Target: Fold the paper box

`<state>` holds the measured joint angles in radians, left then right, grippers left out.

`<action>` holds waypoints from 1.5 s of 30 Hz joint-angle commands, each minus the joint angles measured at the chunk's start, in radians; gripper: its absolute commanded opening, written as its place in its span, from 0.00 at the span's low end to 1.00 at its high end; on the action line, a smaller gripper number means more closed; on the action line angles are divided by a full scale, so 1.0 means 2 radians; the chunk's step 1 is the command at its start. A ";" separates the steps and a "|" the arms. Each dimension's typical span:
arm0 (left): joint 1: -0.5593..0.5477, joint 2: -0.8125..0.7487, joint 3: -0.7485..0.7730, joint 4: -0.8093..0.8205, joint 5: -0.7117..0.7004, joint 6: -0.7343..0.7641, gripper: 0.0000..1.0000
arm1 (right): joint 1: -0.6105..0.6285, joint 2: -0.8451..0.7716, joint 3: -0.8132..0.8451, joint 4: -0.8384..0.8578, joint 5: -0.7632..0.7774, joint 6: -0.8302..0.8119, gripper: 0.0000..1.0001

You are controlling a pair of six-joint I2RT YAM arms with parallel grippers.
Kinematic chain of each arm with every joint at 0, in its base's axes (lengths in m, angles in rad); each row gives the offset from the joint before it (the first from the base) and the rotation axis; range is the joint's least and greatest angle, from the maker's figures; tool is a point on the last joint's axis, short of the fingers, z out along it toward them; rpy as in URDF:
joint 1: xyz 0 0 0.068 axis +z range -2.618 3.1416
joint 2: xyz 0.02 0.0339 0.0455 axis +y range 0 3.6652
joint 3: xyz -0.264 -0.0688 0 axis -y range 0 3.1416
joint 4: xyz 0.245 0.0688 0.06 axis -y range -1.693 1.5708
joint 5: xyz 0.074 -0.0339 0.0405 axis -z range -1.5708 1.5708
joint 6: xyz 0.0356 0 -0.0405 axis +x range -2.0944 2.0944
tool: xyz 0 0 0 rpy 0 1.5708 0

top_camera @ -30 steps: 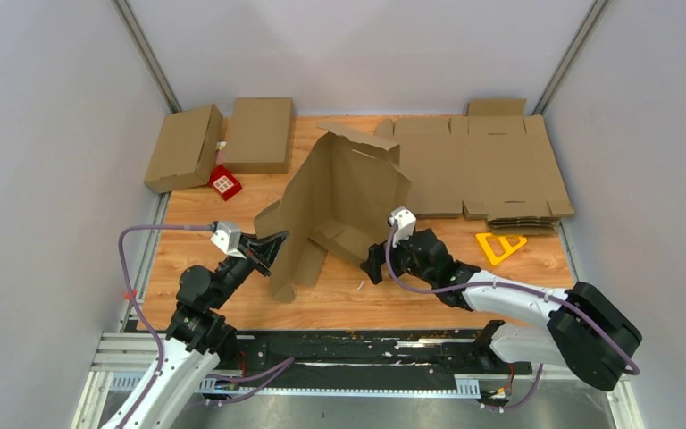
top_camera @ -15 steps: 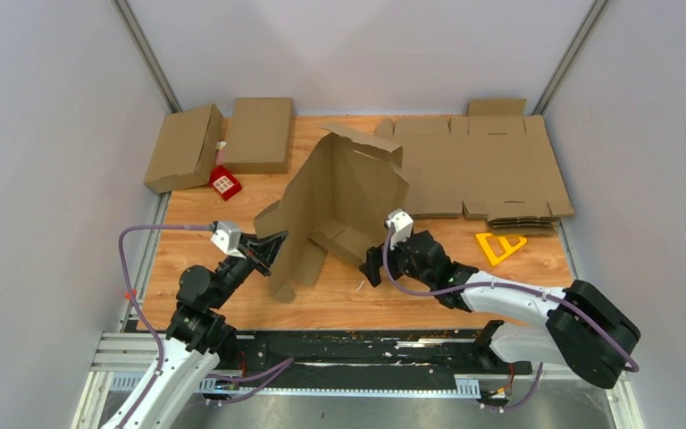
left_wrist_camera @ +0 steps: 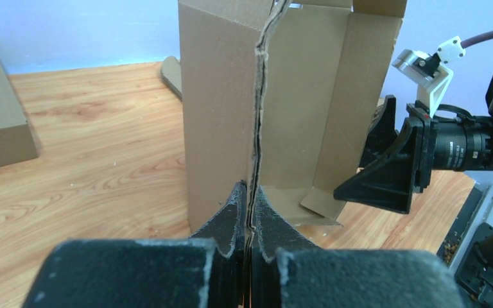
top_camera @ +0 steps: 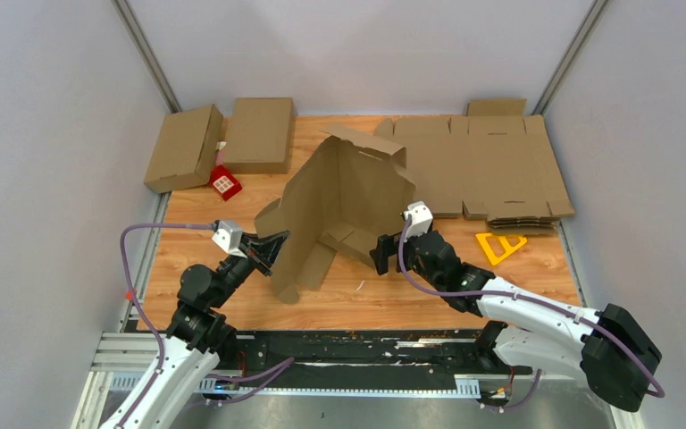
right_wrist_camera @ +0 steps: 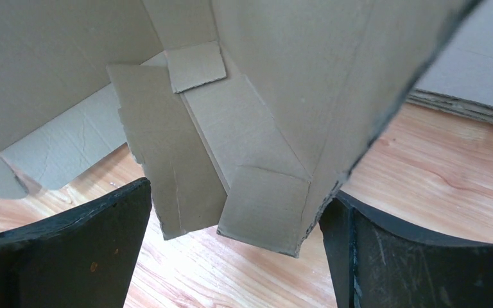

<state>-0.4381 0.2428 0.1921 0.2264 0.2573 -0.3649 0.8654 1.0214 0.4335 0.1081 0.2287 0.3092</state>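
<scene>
While the half-erected cardboard box (top_camera: pixel 344 201) stands on edge at the middle of the table (top_camera: pixel 366 299), I hold one wall's edge pinched flat in my left gripper (left_wrist_camera: pixel 249 215). My right gripper (right_wrist_camera: pixel 234 212) is spread wide, its jaws either side of the loose lower flaps (right_wrist_camera: pixel 186 160), clamping nothing. The walls are raised; I judge the flaps and lid not yet tucked, so the fold is roughly halfway.
</scene>
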 commanded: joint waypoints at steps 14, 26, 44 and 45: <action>-0.003 0.008 0.010 -0.020 0.019 -0.011 0.00 | 0.010 0.000 0.024 -0.009 -0.065 -0.010 1.00; -0.003 0.008 0.009 -0.017 0.025 -0.016 0.00 | 0.025 0.096 0.066 0.008 -0.033 -0.033 1.00; -0.003 0.008 0.013 -0.016 0.029 -0.019 0.00 | 0.030 0.117 0.071 0.007 0.050 -0.034 1.00; -0.003 0.008 0.014 -0.017 0.029 -0.019 0.00 | 0.030 0.123 0.074 0.004 0.057 -0.034 0.98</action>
<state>-0.4381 0.2443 0.1921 0.2337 0.2829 -0.3733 0.9207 1.2453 0.5343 0.0940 0.2687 0.2581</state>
